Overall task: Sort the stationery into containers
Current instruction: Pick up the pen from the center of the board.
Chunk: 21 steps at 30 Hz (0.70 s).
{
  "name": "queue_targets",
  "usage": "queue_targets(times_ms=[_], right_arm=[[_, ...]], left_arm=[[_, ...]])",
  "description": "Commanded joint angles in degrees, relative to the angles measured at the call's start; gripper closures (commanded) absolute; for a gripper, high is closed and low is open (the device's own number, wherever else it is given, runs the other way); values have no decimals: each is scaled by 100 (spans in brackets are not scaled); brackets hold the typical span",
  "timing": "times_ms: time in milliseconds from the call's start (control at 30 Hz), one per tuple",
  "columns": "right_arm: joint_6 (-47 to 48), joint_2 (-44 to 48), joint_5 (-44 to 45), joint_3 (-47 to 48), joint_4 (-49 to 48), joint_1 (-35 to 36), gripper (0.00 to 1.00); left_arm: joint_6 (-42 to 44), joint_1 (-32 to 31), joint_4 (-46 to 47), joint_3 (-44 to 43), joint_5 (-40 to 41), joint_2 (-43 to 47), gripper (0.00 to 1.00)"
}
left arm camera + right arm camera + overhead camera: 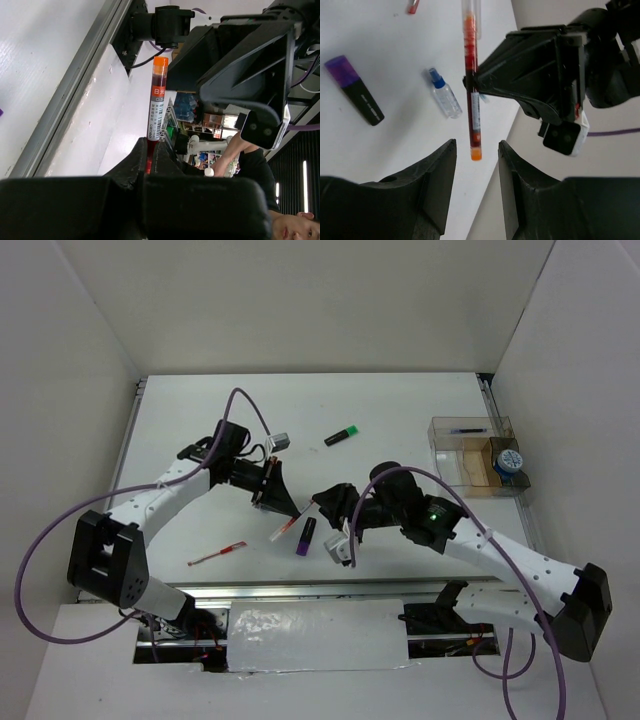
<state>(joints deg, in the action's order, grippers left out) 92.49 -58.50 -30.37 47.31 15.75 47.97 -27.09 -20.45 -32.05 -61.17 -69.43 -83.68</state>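
Handover looks to be the step in hand. The left gripper (149,159) is clamped on a red tube (157,95) near one end and holds it off the table in mid-scene, with the orange cap pointing at the right gripper (476,146). That gripper is partly open, one finger on either side of the cap end, touching nothing. To do this well, the right arm should slide further along the barrel, centre it and close firmly. Only then should the left let go. The container (470,445) sits at the far right, with the tape roll (510,462) at its right end.
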Motion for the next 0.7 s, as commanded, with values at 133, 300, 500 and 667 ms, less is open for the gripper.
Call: queue_targets(times_ms=[133, 300, 500, 667], right_arm=[[94, -179, 128, 393, 341, 204, 54], [85, -276, 154, 437, 297, 266, 55], [85, -434, 198, 490, 315, 319, 59], [59, -478, 224, 542, 350, 354, 69]], left_arm=[[125, -161, -55, -326, -299, -122, 100], [108, -267, -29, -282, -282, -87, 100], [125, -284, -38, -317, -291, -105, 100], [143, -284, -38, -335, -273, -105, 100]])
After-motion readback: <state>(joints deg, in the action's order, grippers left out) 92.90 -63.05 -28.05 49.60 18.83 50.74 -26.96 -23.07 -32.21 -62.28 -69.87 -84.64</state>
